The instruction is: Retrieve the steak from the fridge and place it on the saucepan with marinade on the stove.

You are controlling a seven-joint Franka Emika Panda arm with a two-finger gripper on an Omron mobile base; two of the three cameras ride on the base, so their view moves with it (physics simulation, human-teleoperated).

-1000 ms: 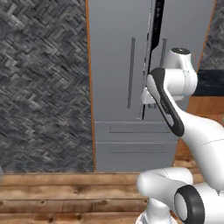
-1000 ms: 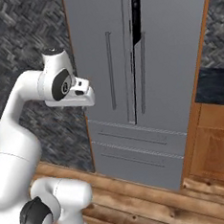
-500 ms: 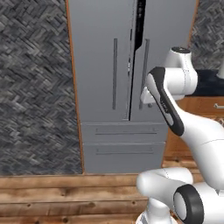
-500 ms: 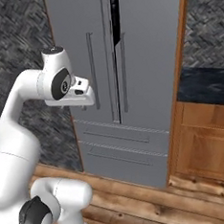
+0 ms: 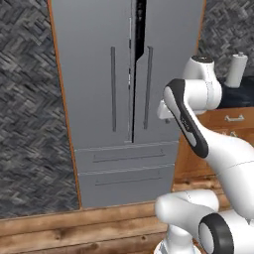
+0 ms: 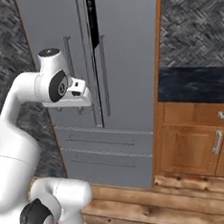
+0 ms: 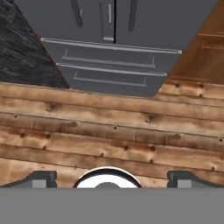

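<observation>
My pincer is spread wide over plank flooring. Ahead stands the smooth grey fridge with long bar handles.

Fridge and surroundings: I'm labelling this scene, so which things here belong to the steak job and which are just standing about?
Part of the job:
- fridge, right door slightly ajar, drawers shut
- gripper, open, aimed down at the floor

Just standing about:
- wooden cabinet with metal handles
- dark countertop
- white cylinder on that counter
- plank floor
</observation>
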